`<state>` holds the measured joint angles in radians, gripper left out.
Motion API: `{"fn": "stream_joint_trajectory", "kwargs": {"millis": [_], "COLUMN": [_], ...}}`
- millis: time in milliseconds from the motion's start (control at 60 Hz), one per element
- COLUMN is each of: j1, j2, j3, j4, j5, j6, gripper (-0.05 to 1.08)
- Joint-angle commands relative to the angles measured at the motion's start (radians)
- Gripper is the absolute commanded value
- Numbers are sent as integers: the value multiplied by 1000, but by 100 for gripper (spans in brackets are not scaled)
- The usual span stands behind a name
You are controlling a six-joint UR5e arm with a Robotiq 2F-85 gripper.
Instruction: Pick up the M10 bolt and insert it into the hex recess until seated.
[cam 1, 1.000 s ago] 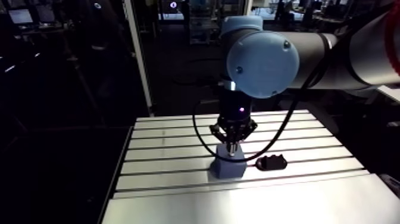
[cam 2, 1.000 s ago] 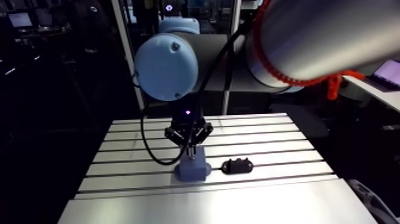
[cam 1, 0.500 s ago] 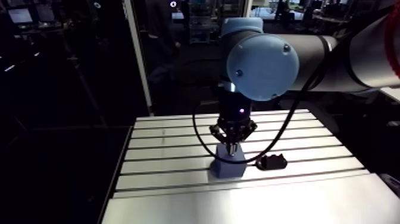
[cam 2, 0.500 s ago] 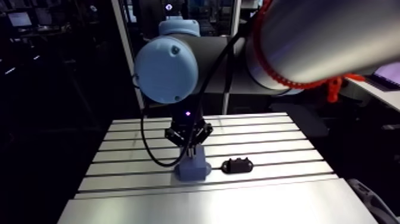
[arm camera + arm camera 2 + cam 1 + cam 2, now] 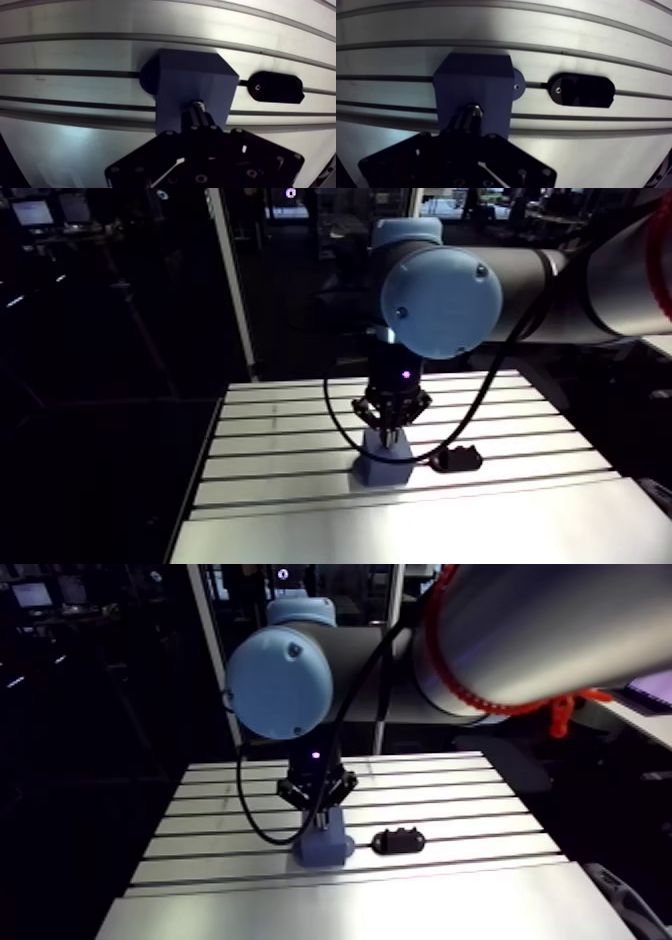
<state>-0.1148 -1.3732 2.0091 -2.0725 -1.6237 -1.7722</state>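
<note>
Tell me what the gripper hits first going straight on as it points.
The blue block, right under the gripper; the bolt in its jaws probably touches first, gap unclear.

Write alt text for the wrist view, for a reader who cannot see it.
The pincer is shut on a bolt, its metal end at the top face of a blue block on the slotted aluminium table. A black oval part lies apart beside the block.

joint cap (image 5: pixel 440 296): light-blue, round | link (image 5: pixel 540 624): grey | gripper (image 5: pixel 390 430): black, violet light
</note>
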Motion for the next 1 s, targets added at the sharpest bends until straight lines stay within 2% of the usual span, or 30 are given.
{"fn": "stream_joint_trajectory", "kwargs": {"millis": [17,1000], "j1": [-2,-6], "j2": [3,10], "j3": [3,3], "j4": [-1,-1], "j5": [-2,0], "j6": [-15,-33], "gripper": [108,108]}}
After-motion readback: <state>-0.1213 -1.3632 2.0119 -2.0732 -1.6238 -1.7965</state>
